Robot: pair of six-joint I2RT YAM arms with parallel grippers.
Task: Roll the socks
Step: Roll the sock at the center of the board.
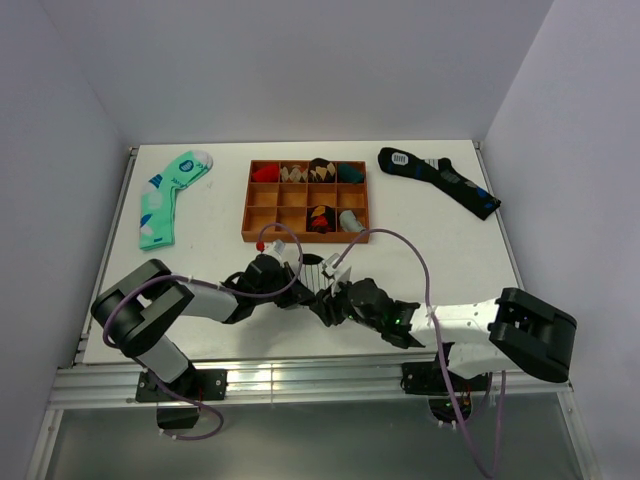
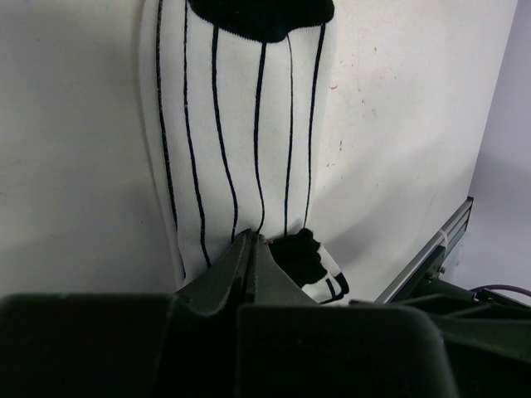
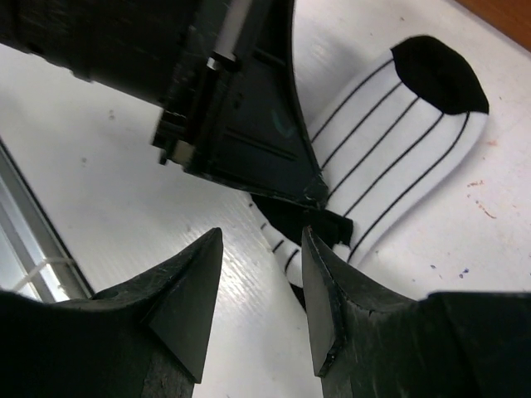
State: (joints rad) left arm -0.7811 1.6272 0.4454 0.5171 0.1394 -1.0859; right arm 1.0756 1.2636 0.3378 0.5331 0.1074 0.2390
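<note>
The sock (image 2: pixel 241 124) is white with thin black lengthwise stripes and lies flat on the white table, black toe far (image 3: pixel 440 73), black cuff end near and folded over (image 3: pixel 303 222). In the top view only a small part of the sock (image 1: pixel 311 264) shows between the arms. My left gripper (image 2: pixel 251 237) is shut with its tips pinched on the sock's near end beside the black fold; it also shows in the top view (image 1: pixel 303 282). My right gripper (image 3: pixel 262 234) is open and empty, low over the table just short of that fold, facing the left gripper (image 1: pixel 327 301).
A wooden compartment tray (image 1: pixel 305 200) with rolled socks stands behind the arms. A mint green sock (image 1: pixel 165 195) lies far left, a long black sock (image 1: pixel 440 180) far right. The table's metal front rail (image 2: pixel 431 249) runs close beside the grippers.
</note>
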